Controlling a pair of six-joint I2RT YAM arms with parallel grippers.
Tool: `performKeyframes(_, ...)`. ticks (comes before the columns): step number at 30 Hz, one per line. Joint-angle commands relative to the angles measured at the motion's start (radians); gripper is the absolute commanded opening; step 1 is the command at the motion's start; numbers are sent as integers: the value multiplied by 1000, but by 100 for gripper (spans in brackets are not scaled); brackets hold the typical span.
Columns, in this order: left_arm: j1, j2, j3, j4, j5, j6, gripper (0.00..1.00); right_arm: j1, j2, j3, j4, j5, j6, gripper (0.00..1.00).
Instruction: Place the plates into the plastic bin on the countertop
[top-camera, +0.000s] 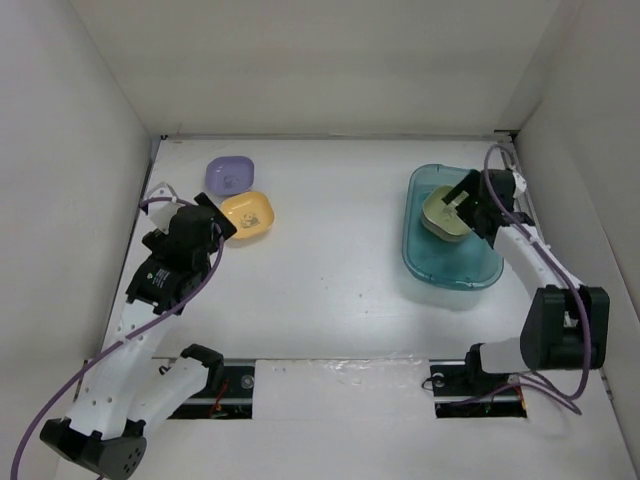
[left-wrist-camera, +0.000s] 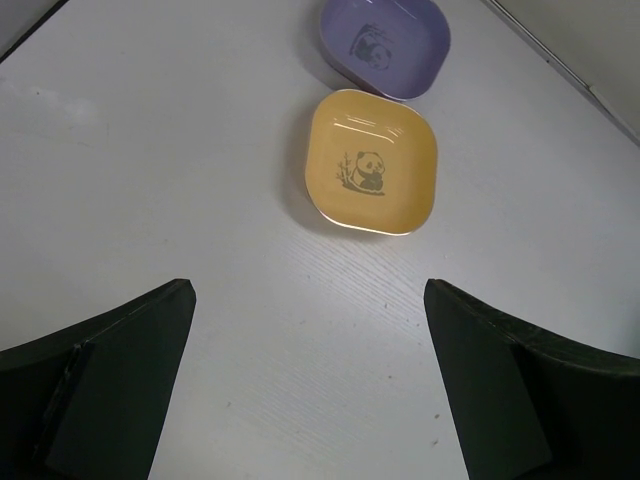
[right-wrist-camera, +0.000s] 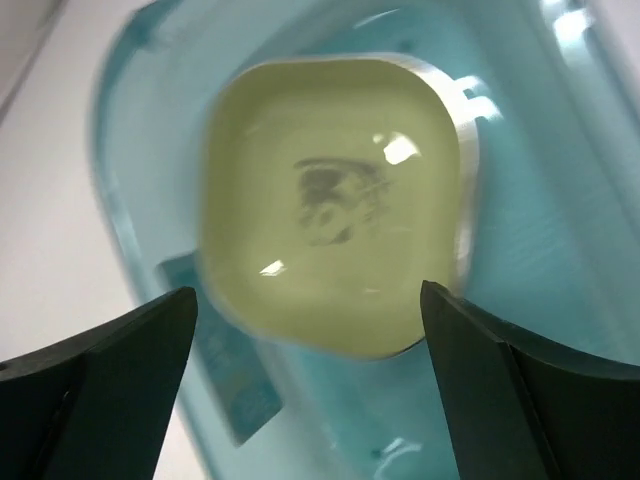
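Observation:
A yellow-orange plate (top-camera: 247, 215) and a purple plate (top-camera: 229, 176) sit one behind the other on the white countertop (top-camera: 330, 270) at the far left. My left gripper (top-camera: 218, 222) is open and empty just short of the yellow plate (left-wrist-camera: 372, 162), with the purple plate (left-wrist-camera: 386, 45) beyond it. The teal plastic bin (top-camera: 450, 268) stands at the right. A pale green plate (top-camera: 446, 215) lies in it on top of another plate. My right gripper (top-camera: 462, 198) hovers open above it. In the right wrist view the green plate (right-wrist-camera: 332, 200) is blurred, inside the bin (right-wrist-camera: 540, 300).
White walls close in the countertop at the left, back and right. The bin stands close to the right wall. A label (right-wrist-camera: 225, 375) shows on the bin's side wall. Both arm bases stand at the near edge.

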Motion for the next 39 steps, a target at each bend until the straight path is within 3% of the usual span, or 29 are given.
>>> performKeyframes(1, 2, -23, -8, 38, 24, 30, 100, 148, -131, 12, 85, 77, -60, 100)
performKeyframes(6, 2, -23, -8, 38, 24, 30, 100, 502, -193, 99, 116, 185, -152, 100)
performKeyframes(10, 2, -33, -8, 28, -6, 7, 100, 689, -11, 248, 139, 35, -265, 100)
performKeyframes(11, 2, -44, -8, 16, -18, -5, 100, 719, 101, 289, 124, 12, -282, 98)
performKeyframes(16, 2, -116, 15, -74, -143, -117, 100, 858, 440, 616, 24, -10, -301, 93)
performKeyframes(20, 2, -205, 5, -74, -169, -147, 100, 877, 676, 826, -10, -21, -279, 90)
performKeyframes(26, 2, -178, -4, -49, -132, -109, 100, 877, 816, 954, 33, -35, -207, 87)
performKeyframes(32, 2, -124, -4, -8, -77, -61, 100, 915, 1032, 1234, -129, 24, -198, 85)
performKeyframes(39, 2, -115, -13, 11, -59, -42, 100, 935, 1197, 1481, -379, 241, -144, 76)
